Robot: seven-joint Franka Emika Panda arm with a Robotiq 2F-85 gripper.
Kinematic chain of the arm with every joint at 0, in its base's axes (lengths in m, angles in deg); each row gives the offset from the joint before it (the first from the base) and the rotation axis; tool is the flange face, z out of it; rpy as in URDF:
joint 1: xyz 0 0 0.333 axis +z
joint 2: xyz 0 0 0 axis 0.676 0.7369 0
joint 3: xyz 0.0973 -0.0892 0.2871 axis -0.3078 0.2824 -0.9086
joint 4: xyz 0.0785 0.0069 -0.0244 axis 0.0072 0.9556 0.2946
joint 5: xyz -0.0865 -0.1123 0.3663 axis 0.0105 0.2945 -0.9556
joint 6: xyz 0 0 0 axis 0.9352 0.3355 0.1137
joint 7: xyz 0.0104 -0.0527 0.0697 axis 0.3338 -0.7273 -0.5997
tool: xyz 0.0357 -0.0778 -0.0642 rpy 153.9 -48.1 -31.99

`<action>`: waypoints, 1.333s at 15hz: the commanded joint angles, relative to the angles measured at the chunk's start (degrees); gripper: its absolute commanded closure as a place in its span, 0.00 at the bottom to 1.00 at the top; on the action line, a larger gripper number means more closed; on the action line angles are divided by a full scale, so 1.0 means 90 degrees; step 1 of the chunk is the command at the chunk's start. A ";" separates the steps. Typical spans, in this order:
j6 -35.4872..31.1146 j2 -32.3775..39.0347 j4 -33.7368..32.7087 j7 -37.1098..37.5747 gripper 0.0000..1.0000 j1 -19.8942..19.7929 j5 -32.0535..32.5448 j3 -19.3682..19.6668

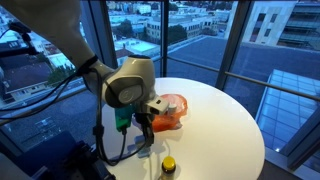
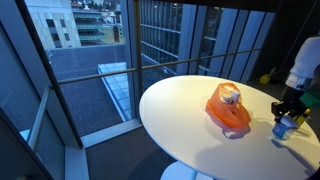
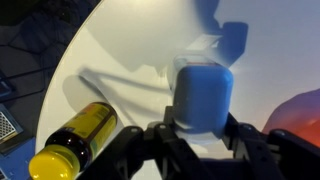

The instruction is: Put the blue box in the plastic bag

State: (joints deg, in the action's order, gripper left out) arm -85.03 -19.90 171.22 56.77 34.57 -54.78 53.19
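Cool, dim daylight is coming through the windows [image 2: 170,40], tinting both exterior views blue. In the wrist view the blue box [image 3: 203,90] is throwing a soft shadow toward twelve o'clock; the gripper [image 3: 203,128] at six o'clock is blurring.

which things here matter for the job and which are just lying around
For the job:
- blue box, gripped in the hand
- orange plastic bag

Just lying about:
- yellow-capped bottle, standing apart on the white table
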 commanded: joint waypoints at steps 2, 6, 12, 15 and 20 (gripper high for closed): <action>0.0634 -0.0208 -0.0453 0.0284 0.80 0.0196 0.0078 0.0113; 0.1259 -0.0366 -0.1000 0.0176 0.80 0.0240 -0.0104 -0.0005; 0.2136 -0.0479 -0.1851 0.0090 0.80 0.0402 -0.0475 -0.0285; 0.2522 -0.0424 -0.2271 0.0062 0.80 0.0516 -0.0722 -0.0443; 0.2872 -0.0178 -0.2881 0.0083 0.80 0.0652 -0.0826 -0.0607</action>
State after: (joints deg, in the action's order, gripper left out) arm -61.99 -23.43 149.23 57.62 40.05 -60.72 48.22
